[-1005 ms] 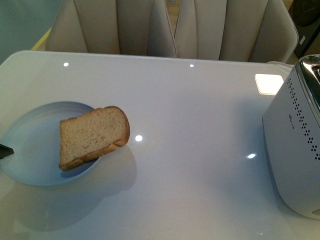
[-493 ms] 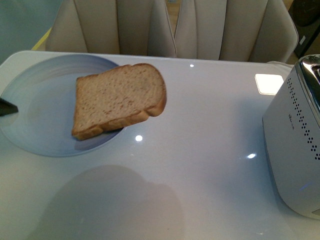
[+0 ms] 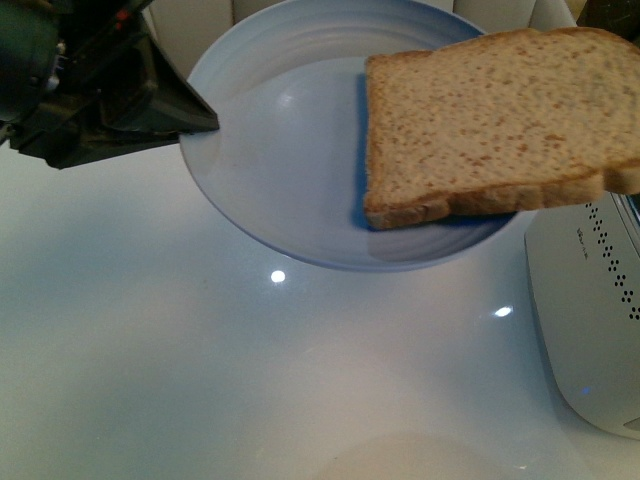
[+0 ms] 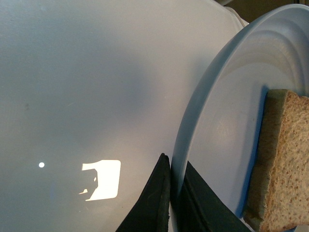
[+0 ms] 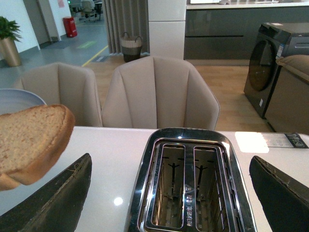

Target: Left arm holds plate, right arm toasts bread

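The plate (image 3: 290,170) with bread (image 3: 490,120), pinched by the left gripper (image 4: 175,166), is being raised toward the toaster (image 3: 590,330), beneath the spread right gripper (image 5: 169,188).

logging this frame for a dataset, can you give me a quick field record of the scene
left gripper: shut on the rim of the plate, holding it above the table
bread: one slice lying on the plate, overhanging its rim on the toaster side
toaster: white, two slots, both empty, on the robot's right
right gripper: open, empty, facing the toaster slots
table: white, glossy
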